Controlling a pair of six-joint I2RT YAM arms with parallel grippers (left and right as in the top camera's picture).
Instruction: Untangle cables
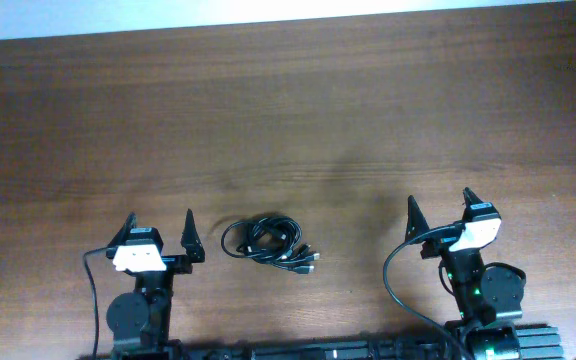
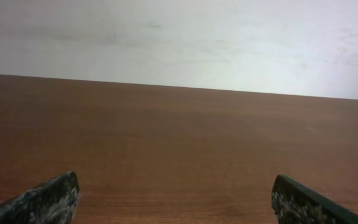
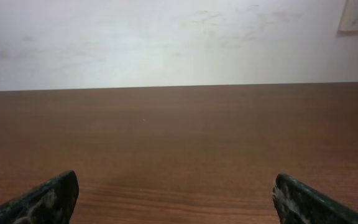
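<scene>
The cables (image 1: 268, 241) lie as one small coiled bundle of thin black cords on the brown wooden table (image 1: 298, 120), near the front edge between the two arms, with plug ends pointing right. My left gripper (image 1: 158, 228) is open and empty just left of the bundle. My right gripper (image 1: 440, 204) is open and empty well to the right of it. In the left wrist view the open fingers (image 2: 176, 196) frame bare table. In the right wrist view the open fingers (image 3: 176, 196) also frame bare table. The cables do not show in either wrist view.
A thicker black arm wire (image 1: 396, 285) loops beside the right arm's base, and another (image 1: 93, 290) runs by the left base. A pale wall (image 3: 166, 37) stands behind the table's far edge.
</scene>
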